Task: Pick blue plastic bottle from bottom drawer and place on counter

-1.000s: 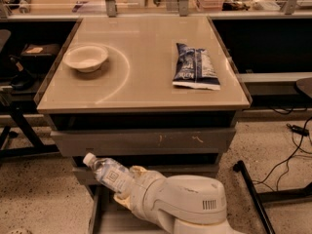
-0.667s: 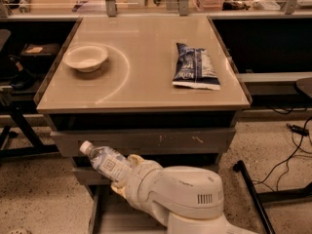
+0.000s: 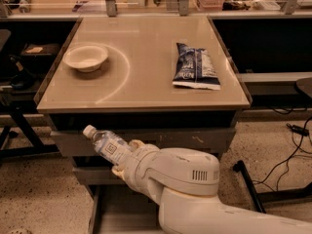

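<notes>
The blue plastic bottle (image 3: 108, 145) is a small clear bottle with a white cap and a pale label. My gripper (image 3: 125, 156) is shut on its lower part and holds it tilted, cap up and to the left, in front of the grey drawer fronts and below the counter's front edge. One yellowish fingertip (image 3: 136, 144) shows above the bottle, another below it. The bottom drawer (image 3: 118, 211) is pulled out beneath my arm, a shallow grey tray, mostly hidden by the white arm. The counter (image 3: 146, 57) is a glossy beige top with a curved white mark.
A beige bowl (image 3: 86, 57) sits at the counter's left. A dark blue snack bag (image 3: 195, 66) lies at its right. Two wider grey drawers (image 3: 204, 140) are under the counter. Black frames and cables stand on the speckled floor on both sides.
The gripper has lifted the bottle up, from just above the bottom drawer to the level of the upper drawer fronts. The arm has risen with it.
</notes>
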`<state>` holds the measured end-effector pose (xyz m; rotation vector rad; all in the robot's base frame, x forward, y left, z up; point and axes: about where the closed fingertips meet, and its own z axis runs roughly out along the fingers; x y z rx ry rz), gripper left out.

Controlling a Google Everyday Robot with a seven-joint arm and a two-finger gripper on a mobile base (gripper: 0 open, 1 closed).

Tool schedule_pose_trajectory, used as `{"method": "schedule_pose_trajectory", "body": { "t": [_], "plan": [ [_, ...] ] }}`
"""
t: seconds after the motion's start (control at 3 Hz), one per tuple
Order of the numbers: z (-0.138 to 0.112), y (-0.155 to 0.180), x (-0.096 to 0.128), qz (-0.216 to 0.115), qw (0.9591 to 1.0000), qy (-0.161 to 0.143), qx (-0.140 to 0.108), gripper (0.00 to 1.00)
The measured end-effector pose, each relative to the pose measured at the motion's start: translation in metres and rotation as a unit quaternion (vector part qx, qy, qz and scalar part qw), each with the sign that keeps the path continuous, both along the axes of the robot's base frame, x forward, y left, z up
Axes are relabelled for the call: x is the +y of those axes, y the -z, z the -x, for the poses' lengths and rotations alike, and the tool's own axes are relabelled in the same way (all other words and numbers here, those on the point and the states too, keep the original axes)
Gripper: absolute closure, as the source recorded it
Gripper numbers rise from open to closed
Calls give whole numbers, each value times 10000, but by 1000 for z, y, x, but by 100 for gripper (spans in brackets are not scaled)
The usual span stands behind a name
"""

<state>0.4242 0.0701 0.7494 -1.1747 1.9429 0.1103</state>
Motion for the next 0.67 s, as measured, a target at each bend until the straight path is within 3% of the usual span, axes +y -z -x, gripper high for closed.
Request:
{"method": "schedule_pose_trajectory", "body": {
  "t": [0.67],
  "plan": [
    [-45, -59, -30, 30, 9977, 511, -448, 100]
  ]
}}
